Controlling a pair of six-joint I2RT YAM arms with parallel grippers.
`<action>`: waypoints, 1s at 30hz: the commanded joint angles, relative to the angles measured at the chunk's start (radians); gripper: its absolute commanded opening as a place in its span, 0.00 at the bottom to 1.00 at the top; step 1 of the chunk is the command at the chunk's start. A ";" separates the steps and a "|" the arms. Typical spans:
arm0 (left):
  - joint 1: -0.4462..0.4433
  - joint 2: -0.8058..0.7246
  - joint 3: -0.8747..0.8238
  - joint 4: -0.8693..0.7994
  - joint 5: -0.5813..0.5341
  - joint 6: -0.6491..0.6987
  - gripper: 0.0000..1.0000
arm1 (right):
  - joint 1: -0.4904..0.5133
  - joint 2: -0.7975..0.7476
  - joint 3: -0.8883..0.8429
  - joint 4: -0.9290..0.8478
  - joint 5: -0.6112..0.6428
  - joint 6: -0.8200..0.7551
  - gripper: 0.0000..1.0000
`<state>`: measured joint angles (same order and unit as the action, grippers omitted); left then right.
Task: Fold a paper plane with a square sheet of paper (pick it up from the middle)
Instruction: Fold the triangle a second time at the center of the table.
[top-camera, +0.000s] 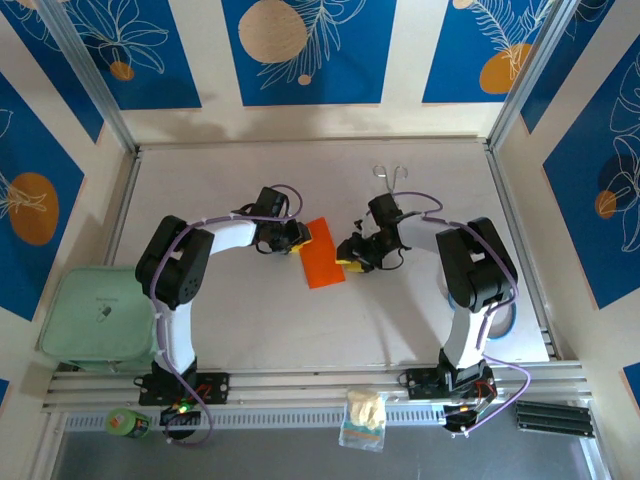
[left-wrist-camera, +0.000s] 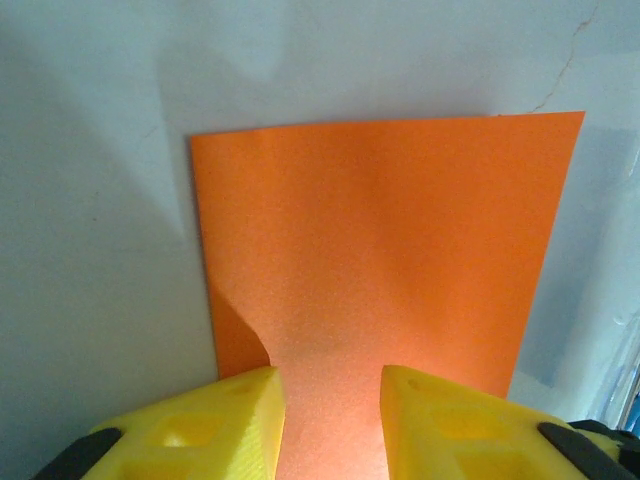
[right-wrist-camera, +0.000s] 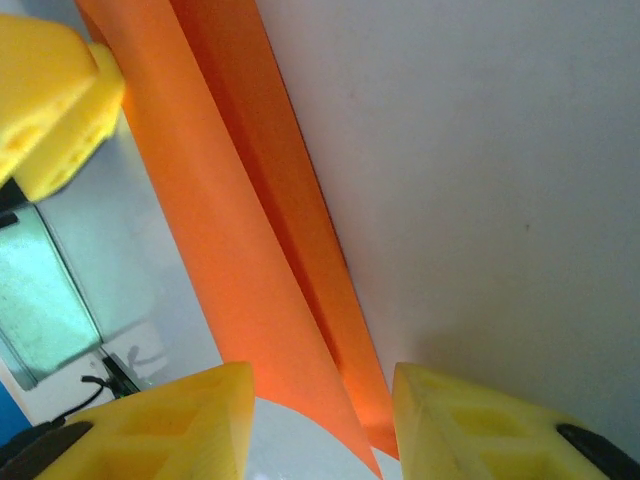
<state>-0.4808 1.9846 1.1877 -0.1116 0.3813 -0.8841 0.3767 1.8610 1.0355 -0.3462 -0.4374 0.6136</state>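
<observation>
Paper (top-camera: 322, 252) between left claw (top-camera: 299, 239), right claw (top-camera: 351, 262).

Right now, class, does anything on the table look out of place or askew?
The paper lies skewed on the table, and the right wrist view shows it half folded, one flap seemingly raised off the surface. Metal tongs lie apart near the far edge.

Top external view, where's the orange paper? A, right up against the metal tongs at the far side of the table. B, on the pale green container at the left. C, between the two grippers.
C: the orange paper lies mid-scene, with the left gripper at one edge and the right gripper at the opposite edge.
</observation>
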 joint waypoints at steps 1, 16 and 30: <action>-0.008 0.032 -0.004 -0.074 -0.006 0.011 0.34 | 0.019 0.012 0.020 -0.040 -0.054 -0.042 0.40; -0.008 0.005 0.008 -0.042 0.028 -0.011 0.34 | 0.032 -0.021 -0.033 -0.052 -0.087 -0.064 0.23; -0.002 -0.047 -0.015 0.134 0.047 -0.027 0.40 | 0.028 -0.034 -0.032 -0.049 -0.049 0.003 0.03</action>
<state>-0.4808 1.9598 1.1862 -0.0257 0.4187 -0.9024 0.4061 1.8542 1.0008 -0.3706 -0.4858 0.6033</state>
